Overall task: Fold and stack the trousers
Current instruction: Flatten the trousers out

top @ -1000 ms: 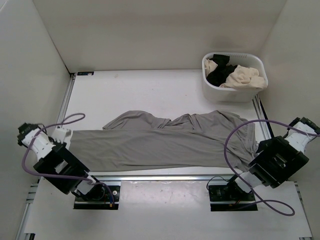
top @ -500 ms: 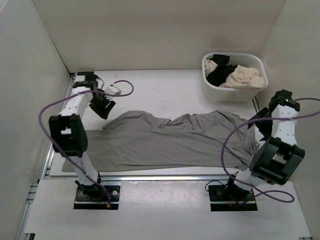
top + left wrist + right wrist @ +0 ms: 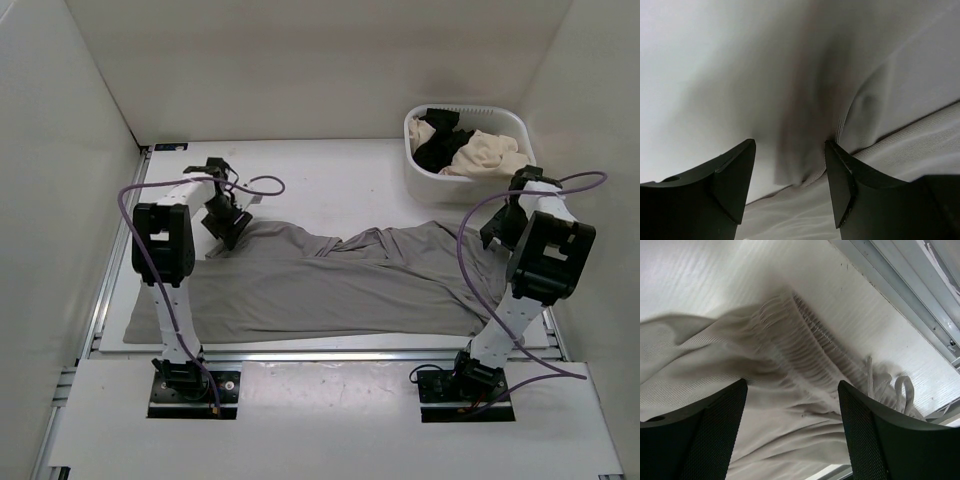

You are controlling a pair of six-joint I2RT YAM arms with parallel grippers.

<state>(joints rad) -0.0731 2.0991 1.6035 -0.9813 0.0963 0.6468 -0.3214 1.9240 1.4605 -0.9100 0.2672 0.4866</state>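
Note:
Grey trousers (image 3: 330,280) lie spread lengthwise across the table, legs to the left, waist to the right. My left gripper (image 3: 228,230) is open, low over the upper leg's hem corner; in the left wrist view the hem (image 3: 805,170) sits between the dark fingers (image 3: 840,185). My right gripper (image 3: 497,232) is open over the waist end; the right wrist view shows the elastic waistband (image 3: 810,350) and drawstring (image 3: 895,390) between and beyond its fingers (image 3: 710,430). Neither gripper holds cloth.
A white basket (image 3: 468,155) with black and cream clothes stands at the back right. The table's metal rail (image 3: 900,295) runs just beyond the waistband on the right. White walls enclose the table on three sides.
Both arms swung in from the outer edges of the table. The left gripper came down onto the leg hem, the right gripper onto the waistband. The trousers have not moved.

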